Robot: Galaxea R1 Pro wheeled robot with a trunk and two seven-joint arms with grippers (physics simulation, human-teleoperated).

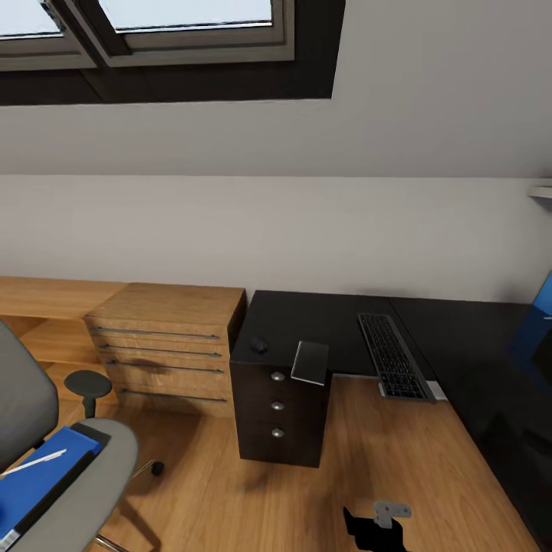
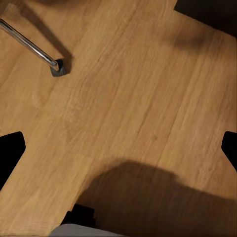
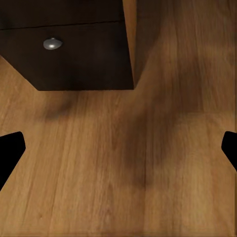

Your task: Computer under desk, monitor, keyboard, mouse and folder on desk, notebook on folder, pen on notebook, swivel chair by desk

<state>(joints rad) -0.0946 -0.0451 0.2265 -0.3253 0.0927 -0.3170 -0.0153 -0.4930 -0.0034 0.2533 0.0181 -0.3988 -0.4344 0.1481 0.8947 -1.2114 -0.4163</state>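
The black desk [image 1: 307,318] stands ahead, its drawer pedestal [image 1: 277,418] facing me. On its top lie the silver-grey keyboard [image 1: 392,355], a small dark mouse [image 1: 259,346] and a grey notebook [image 1: 310,362] that overhangs the front edge. At the lower left is the grey swivel chair [image 1: 92,491]; the blue folder [image 1: 46,479] rests on its seat with the white pen [image 1: 34,462] on top. My left gripper [image 2: 118,150] is open over bare floor near a chair caster [image 2: 58,67]. My right gripper [image 3: 118,150] is open over the floor before the pedestal's knob [image 3: 52,43]. The monitor and computer are out of view.
A light wooden drawer unit [image 1: 165,349] stands against the wall left of the desk. A blue panel [image 1: 540,318] shows at the far right edge. Wooden floor [image 1: 230,491] lies between the chair and the pedestal. A sloped wall with a window [image 1: 184,19] rises behind.
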